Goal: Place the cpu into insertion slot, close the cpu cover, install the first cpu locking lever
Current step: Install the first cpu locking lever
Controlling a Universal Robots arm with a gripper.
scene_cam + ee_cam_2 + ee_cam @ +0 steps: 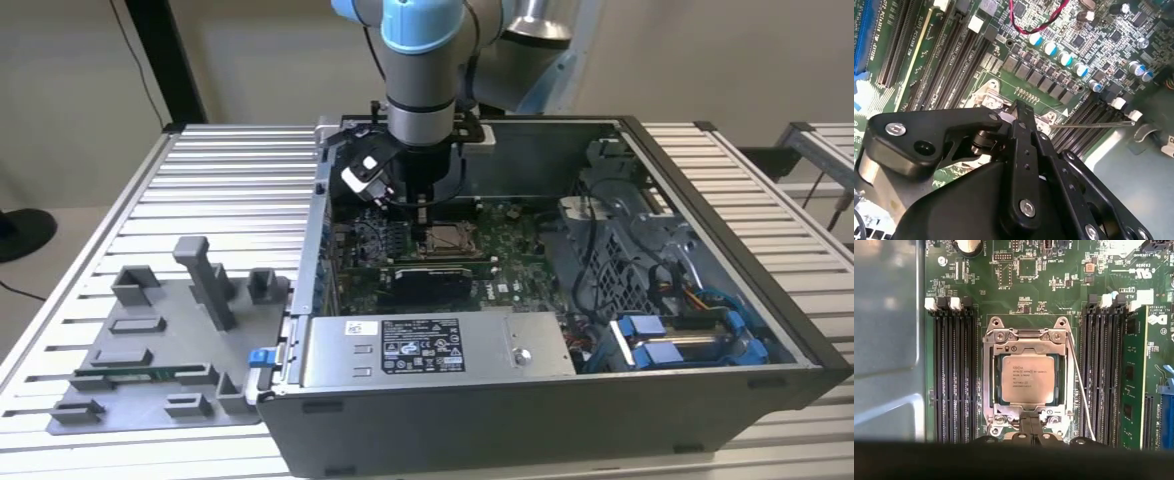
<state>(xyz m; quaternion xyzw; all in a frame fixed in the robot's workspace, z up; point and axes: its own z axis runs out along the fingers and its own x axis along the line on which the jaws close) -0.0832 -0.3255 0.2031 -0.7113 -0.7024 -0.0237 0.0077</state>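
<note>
Arm hangs straight down from upper middle of exterior view, wrist vertical, gripper (420,210) inside the open PC case (534,415), low over the green motherboard (514,255). In first wrist view the fingertips (1024,428) lie side by side w/ only a thin seam betw. them, i.e. drawn together; can't tell if anything is pinched. The cpu (1027,379) sits flat in the insertion slot (447,240), centre of the board. The cpu cover (1026,344) is down over it, its window framing the chip. Fingertips are at the cover's edge, at the tab betw. two screws, just beside the chip; touching or hovering, can't tell. First cpu locking lever (1081,390) = thin wire rod along one side of the cover. It slants away from the cover, free end out over the neighbouring DIMM slots (1101,370). In second wrist view the rod pokes out sideways from just beside the finger. More DIMM slots on the cover's other side; a green memory module (1134,375) stands beyond the lever-side slots. Row of blue-topped capacitors (1064,56) near the socket. Exterior view: power supply (427,345) at lower centre of case, blue plastic parts (661,345) at lower right. Grey fixture plate (174,345) lies at lower left on the slatted table (227,180), well apart from the gripper.
</note>
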